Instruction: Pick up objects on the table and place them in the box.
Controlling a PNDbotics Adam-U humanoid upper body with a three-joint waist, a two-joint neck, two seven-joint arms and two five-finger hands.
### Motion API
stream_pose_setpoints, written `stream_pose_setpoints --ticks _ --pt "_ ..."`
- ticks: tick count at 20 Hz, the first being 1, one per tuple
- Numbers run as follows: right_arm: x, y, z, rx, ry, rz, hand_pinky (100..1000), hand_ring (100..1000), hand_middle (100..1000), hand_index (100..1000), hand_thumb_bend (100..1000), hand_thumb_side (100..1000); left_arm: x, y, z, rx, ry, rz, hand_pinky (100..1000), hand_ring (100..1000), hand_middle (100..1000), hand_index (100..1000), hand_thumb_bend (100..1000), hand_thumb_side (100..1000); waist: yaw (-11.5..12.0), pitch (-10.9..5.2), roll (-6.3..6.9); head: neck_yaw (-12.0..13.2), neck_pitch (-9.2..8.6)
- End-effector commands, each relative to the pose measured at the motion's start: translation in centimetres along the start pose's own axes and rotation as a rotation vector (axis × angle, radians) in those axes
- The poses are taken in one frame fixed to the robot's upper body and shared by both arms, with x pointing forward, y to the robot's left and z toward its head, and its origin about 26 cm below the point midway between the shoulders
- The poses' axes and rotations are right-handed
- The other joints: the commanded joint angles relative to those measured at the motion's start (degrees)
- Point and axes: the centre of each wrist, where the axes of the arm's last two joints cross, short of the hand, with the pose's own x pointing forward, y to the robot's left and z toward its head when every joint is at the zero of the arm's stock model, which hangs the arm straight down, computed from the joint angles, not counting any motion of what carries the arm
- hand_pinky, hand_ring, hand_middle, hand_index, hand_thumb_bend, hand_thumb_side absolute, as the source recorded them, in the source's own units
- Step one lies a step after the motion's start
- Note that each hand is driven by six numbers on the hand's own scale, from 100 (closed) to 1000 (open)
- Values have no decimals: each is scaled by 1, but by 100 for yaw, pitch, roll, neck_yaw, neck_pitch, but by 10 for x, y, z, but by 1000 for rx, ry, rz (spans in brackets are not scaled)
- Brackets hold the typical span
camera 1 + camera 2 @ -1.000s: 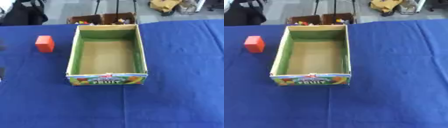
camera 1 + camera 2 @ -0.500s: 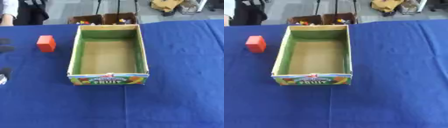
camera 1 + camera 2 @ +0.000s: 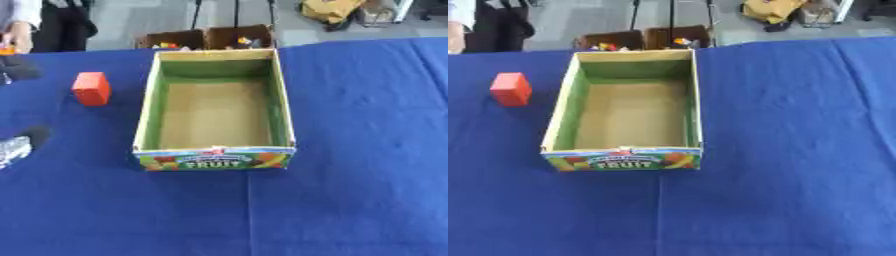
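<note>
The open cardboard box with green inner walls point(image 3: 215, 107) stands on the blue-clothed table point(image 3: 359, 150), near its middle, its printed end toward the robot; nothing lies in it; the red block point(image 3: 91, 88) stands on the cloth to the box's left, apart from it, level with its far half; behind the table's far edge, 2 brown cardboard bins point(image 3: 210, 37) sit side by side on the floor, just beyond the box; the robot's left hand point(image 3: 16, 150) shows at the left edge, nearer than the block.

A box point(image 3: 215, 107) sits upright and open-topped mid-table, long side running away from the robot: green inner walls, bare brown floor, a fruit-printed near end reading "FRUIT". Nothing lies inside. A red block point(image 3: 91, 88), seemingly standing on end, rests just left of it, apart.
</note>
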Motion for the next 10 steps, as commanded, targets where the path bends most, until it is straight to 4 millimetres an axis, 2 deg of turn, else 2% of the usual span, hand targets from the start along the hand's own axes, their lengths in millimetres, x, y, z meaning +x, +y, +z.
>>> stream_pose_setpoints --ticks 1,4,10 --pt "2 -5 -9 -1 -28 2 572 669 559 789 100 1000 -7 11 -4 -11 21 -2 885 948 963 1000 329 787 -13 -153 89 39 -11" --pt "3 -5 -8 2 -26 0 572 669 557 788 100 1000 -13 15 -15 -23 31 1 886 959 984 1000 341 807 -43 -164 105 59 -4" --pt "3 -5 -8 10 -23 -2 573 669 553 781 100 1000 -28 21 -40 -6 54 21 862 958 1000 1000 260 732 -102 -159 126 116 2"
